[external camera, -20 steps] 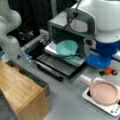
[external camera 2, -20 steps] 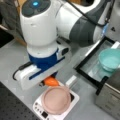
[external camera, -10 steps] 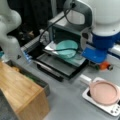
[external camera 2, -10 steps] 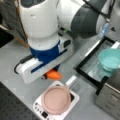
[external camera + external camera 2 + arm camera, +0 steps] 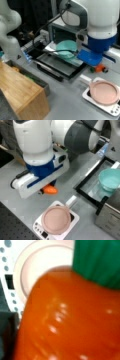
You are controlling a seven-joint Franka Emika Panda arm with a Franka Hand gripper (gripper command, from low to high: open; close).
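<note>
Your toy carrot (image 5: 50,189) is held in the claw (image 5: 46,188), well above the desk and the pink pan (image 5: 55,219) on the white scale (image 5: 72,220). In the wrist view the carrot (image 5: 67,320) fills nearly everything, so you cannot tell how the jaws grip it. If the claw holds it off-centre, the smooth, rounded body could squirt sideways.

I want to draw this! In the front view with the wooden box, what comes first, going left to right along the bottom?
Wooden box → white scale with the pink pan on it.
</note>
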